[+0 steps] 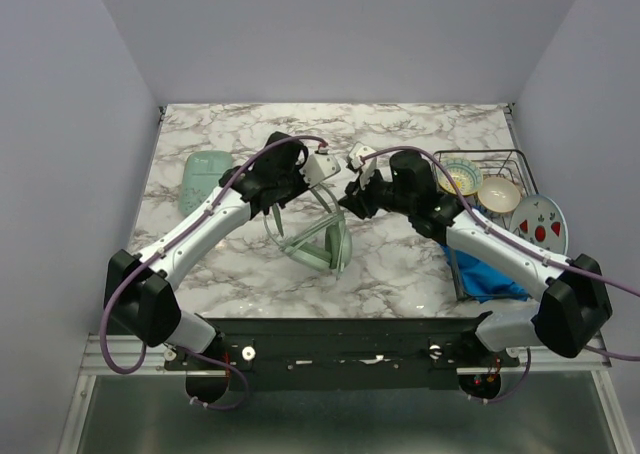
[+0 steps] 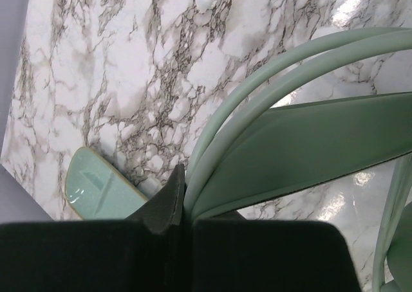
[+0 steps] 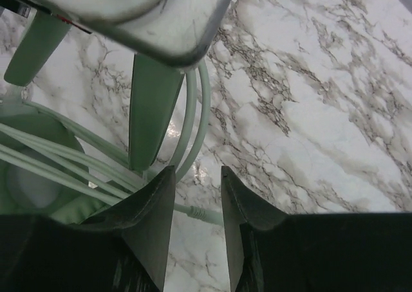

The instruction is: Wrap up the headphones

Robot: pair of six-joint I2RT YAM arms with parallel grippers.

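**Item 1, left gripper** point(image 2: 182, 179): 2 black fingers pressed together, pinching the headphones point(image 1: 318, 236) where the flat headband point(image 2: 309, 137) and 2 loops of the thin cable point(image 2: 270, 73) meet. These run out from between the fingertips.

**Item 2, right gripper** point(image 3: 196, 173): 2 fingers point(image 3: 151, 221) parted, with bare marble showing in the gap. It grips nothing. A cable point(image 3: 193, 112) strand crosses just beyond the fingertips; whether it touches them cannot be told.

**Item 3, headphones:** mid-table, between the 2 grippers, headband arched upward, 1 ear cup point(image 3: 32, 182) low in the right wrist view with cable strands laid across it.

**Item 4, surroundings:** marble table point(image 1: 400, 264); flat mint-green case point(image 1: 205, 179) to the left of the headphones, well apart; wire dish rack point(image 1: 500, 159) at the right holding 2 bowls; 1 strawberry-print plate point(image 1: 540, 224); 1 blue cloth point(image 1: 490, 274).
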